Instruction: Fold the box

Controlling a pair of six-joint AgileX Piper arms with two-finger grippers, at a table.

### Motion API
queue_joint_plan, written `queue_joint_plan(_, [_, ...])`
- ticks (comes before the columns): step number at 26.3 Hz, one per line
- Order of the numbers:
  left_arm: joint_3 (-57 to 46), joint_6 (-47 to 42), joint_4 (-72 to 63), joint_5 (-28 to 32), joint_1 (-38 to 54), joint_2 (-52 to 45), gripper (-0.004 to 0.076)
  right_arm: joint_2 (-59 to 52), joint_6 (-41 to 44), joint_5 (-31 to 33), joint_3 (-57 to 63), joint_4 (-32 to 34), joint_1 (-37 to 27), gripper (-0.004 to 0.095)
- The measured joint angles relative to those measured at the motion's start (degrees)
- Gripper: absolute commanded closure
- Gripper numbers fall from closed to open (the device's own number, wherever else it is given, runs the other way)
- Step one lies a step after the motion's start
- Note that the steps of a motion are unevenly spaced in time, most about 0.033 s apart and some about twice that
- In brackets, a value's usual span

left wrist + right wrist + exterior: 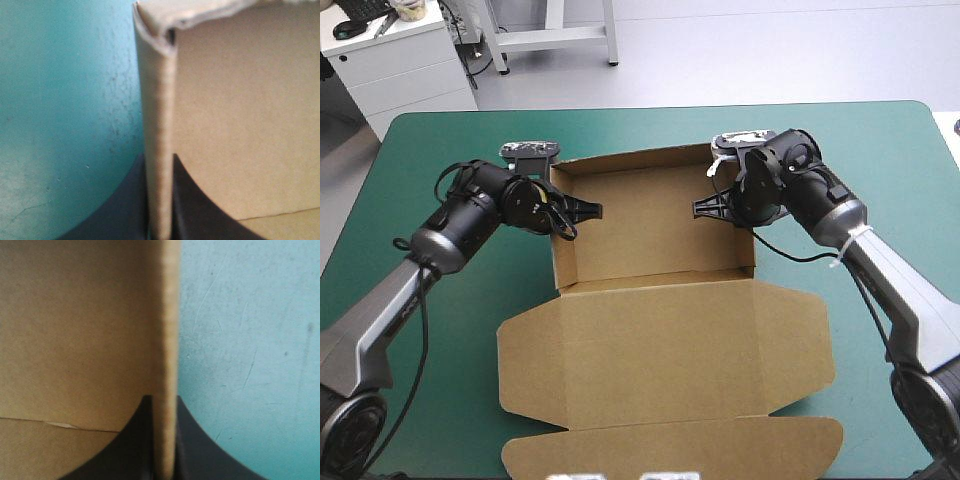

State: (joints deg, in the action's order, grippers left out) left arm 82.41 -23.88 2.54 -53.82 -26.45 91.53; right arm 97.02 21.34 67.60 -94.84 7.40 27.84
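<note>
The box [655, 235] lies at the middle of the worktop [440, 150]. Its far half stands as an open tray with raised walls, and its lid [660, 350] lies flat on the near side.

The left end effector [586, 210] is nearly closed on the box's left wall [558, 225], one black finger inside the tray and one outside. In the left wrist view the board's upright edge [157, 100] runs between the fingers [125, 210], and the wall's corner fold shows ahead of them. The right end effector [706, 208] pinches the box's right wall [748, 235] the same way, and in the right wrist view the thin edge [167, 315] stands between its fingers [200, 445].

Both arms come in from outside the box, over bare teal-green cover. There are broad open strips on the box's left and right, and a narrower band beyond its far wall [630, 163]. The lid's rounded side flaps spread wider than the tray. Its outermost flap [670, 445] ends close to the worktop's near edge, so little open room is left on that side of the box. The tray floor between the two end effectors is bare.
</note>
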Motion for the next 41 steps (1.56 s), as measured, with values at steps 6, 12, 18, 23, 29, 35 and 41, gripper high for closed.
queue_joint_plan(6, [8.4,0.1,-1.3,-5.2,-0.1,9.8,0.0734,5.6,-7.7,-0.2,0.0,-10.1,-8.1,0.0908])
queue_joint_plan(12, [12.5,0.4,-2.5,-7.9,-0.2,15.5,0.0734,8.3,-9.3,-0.4,0.0,-9.8,-8.7,0.0907])
queue_joint_plan(18, [12.9,1.5,-2.5,-7.9,-0.2,15.7,0.0691,8.6,-10.3,-0.5,0.0,-9.8,-8.8,0.0681])
queue_joint_plan(23, [12.9,5.1,-3.6,-7.7,-0.2,15.8,0.0468,8.9,-10.6,-1.8,0.0,-10.2,-8.8,0.0286])
queue_joint_plan(29, [12.9,6.9,-4.5,-8.1,-0.3,16.6,0.0257,8.9,-10.7,-2.4,0.0,-9.7,-9.0,0.0135])
queue_joint_plan(35, [15.7,6.9,-3.9,-9.0,-0.3,16.7,0.0258,9.1,-10.7,-2.9,-2.9,-9.6,-9.2,0.0136])
queue_joint_plan(41, [25.7,6.9,-0.6,-14.9,-0.3,16.7,0.0308,9.1,-10.8,1.0,-11.5,-9.7,-11.3,0.0136])
